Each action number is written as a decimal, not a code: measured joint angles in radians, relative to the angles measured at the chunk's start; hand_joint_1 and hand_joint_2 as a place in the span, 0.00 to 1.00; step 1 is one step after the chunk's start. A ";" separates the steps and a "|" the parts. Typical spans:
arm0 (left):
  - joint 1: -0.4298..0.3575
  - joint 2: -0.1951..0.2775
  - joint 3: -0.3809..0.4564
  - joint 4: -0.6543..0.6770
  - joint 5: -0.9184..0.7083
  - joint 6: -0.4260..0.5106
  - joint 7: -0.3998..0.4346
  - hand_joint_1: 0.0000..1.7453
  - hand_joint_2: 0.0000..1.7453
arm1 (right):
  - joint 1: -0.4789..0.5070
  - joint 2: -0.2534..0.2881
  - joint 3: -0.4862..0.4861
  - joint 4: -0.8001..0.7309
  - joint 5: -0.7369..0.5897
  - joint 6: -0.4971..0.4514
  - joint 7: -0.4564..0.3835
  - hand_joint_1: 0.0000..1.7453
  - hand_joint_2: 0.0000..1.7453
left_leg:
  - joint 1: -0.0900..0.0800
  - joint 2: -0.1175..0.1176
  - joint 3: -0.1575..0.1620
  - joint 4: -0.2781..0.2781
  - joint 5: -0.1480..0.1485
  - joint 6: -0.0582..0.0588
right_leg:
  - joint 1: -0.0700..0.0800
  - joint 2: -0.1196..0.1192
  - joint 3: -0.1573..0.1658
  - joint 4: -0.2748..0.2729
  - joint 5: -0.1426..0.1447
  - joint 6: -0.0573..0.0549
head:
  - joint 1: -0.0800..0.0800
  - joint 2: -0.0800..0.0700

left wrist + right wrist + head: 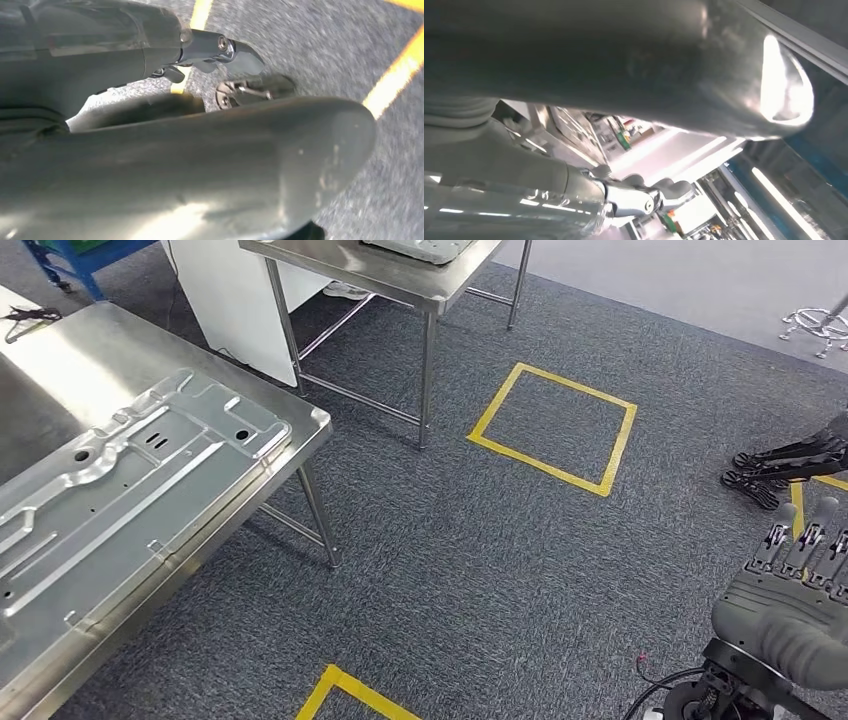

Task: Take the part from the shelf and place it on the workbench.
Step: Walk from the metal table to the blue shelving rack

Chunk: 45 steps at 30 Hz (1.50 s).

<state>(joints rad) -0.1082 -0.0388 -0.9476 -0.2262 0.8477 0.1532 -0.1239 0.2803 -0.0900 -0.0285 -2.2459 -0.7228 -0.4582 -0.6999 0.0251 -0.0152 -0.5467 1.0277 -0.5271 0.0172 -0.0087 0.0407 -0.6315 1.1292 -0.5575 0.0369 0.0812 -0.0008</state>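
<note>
Although the task named a shelf, the part (120, 490), a long stamped sheet-metal panel, already lay flat on a steel workbench (300, 445), far across from the right hand (790, 595) on the other side of the robot's view. Its long axis ran diagonally, one end near the bench's far corner and the other running toward the robot. The right hand hung low over the grey carpet (480, 560), fingers extended and a little apart, with nothing in it. The left hand (190, 165) showed up close in its wrist view, thumb and one finger extended over carpet and yellow tape (395, 75), with nothing visibly in it; whether it was spread or closed I could not tell. By my judgement the panel lay on the left arm's side, well apart from the right hand.
</note>
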 joint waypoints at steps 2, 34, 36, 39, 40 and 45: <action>0.002 0.000 0.000 0.000 0.003 -0.002 -0.001 0.00 0.00 | -0.001 0.002 -0.002 0.012 -0.001 0.001 0.000 0.00 0.00 | -0.003 0.038 0.007 0.000 -0.009 0.003 | -0.005 -0.030 -0.067 0.116 -0.041 0.009 | 0.012 0.000; -0.013 -0.023 0.000 -0.001 -0.020 0.020 -0.002 0.00 0.00 | 0.020 0.024 -0.205 0.087 -0.166 0.085 0.029 0.00 0.00 | -0.012 0.063 0.029 -0.012 -0.020 0.006 | -0.004 -0.036 -0.099 0.152 -0.033 0.011 | 0.004 0.000; -0.024 -0.027 0.000 -0.002 -0.008 0.027 -0.008 0.00 0.00 | -0.004 0.014 -0.204 0.091 -0.170 0.070 0.048 0.00 0.00 | -0.014 0.094 0.041 -0.012 -0.030 0.002 | -0.002 -0.047 -0.064 0.073 0.032 0.005 | 0.007 0.000; -0.043 -0.036 0.000 -0.004 0.010 0.031 -0.020 0.00 0.00 | -0.049 -0.010 -0.200 0.092 -0.166 0.038 0.070 0.00 0.00 | -0.018 0.127 0.055 -0.014 -0.044 -0.008 | 0.013 -0.095 0.021 -0.091 0.094 -0.021 | 0.011 0.000; -0.046 -0.039 0.000 -0.004 0.013 0.031 -0.022 0.00 0.00 | -0.060 -0.017 -0.199 0.092 -0.162 0.028 0.073 0.00 0.00 | -0.019 0.135 0.057 -0.015 -0.047 -0.012 | 0.019 -0.102 0.029 -0.106 0.090 -0.029 | 0.011 0.000; -0.043 -0.050 0.001 -0.007 0.022 0.027 -0.019 0.00 0.00 | -0.075 -0.043 -0.195 0.076 -0.158 0.005 0.063 0.00 0.00 | -0.017 0.047 0.047 0.046 -0.098 -0.032 | 0.010 -0.062 0.053 -0.142 0.094 -0.055 | 0.003 0.000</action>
<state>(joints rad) -0.1516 -0.0888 -0.9469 -0.2328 0.8698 0.1806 -0.1430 0.2058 -0.1332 -0.2232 -2.1698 -0.8804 -0.4533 -0.6368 0.0080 0.0317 -0.5002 1.0740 -0.6247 -0.0149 0.0018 -0.0213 -0.5786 0.9871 -0.4633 -0.0180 0.0845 -0.0008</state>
